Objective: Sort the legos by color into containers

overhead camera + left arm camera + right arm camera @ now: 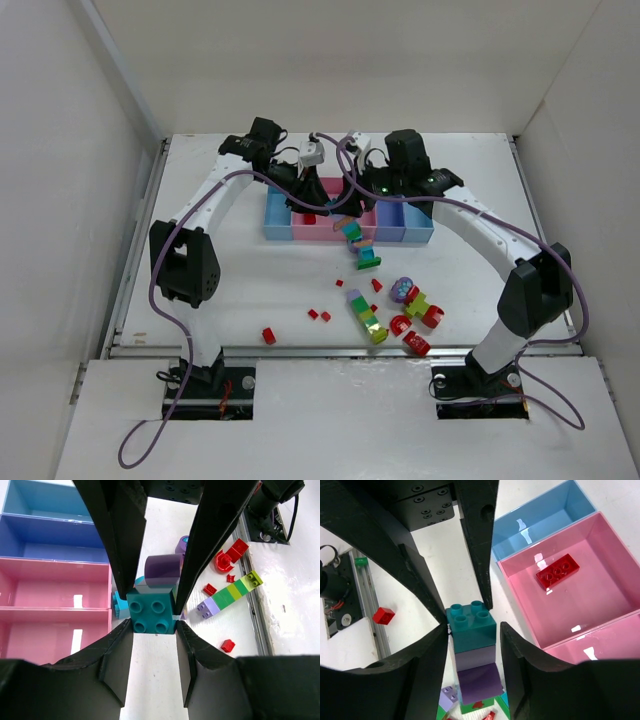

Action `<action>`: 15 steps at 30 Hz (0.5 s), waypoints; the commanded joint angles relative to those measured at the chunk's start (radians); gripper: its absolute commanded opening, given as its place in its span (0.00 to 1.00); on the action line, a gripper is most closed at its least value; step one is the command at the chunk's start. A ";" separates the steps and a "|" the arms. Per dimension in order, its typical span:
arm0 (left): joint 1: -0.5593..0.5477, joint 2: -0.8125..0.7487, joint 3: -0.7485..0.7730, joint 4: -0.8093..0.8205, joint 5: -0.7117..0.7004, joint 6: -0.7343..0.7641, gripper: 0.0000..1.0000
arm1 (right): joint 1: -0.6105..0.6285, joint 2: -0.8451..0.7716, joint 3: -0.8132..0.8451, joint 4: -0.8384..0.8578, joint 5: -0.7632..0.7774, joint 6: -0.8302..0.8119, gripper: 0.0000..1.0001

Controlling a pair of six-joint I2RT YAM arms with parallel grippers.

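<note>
Grip — left hand clamps teal brick | right hand flanks same stack

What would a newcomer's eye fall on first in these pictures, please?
The teal square plastic brick capping a purple stack, pinched by the left gripper and flanked by the right gripper, beside the row of pink and blue plastic bins. Next, the flat red brick alone in a pink bin.

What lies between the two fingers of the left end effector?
A teal brick, end of a multicolour stack, sits in the left end effector, as the left wrist view shows.
</note>
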 commanded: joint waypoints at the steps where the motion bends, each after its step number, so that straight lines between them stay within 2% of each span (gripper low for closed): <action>1: 0.000 -0.010 0.039 -0.042 0.078 0.038 0.00 | -0.013 -0.006 0.040 -0.018 -0.016 -0.033 0.52; 4: 0.000 0.000 0.039 -0.042 0.078 0.049 0.00 | -0.024 0.003 0.040 -0.044 -0.027 -0.047 0.57; 15: 0.009 0.000 0.030 -0.042 0.078 0.049 0.00 | -0.024 0.032 0.040 -0.055 -0.059 -0.058 0.58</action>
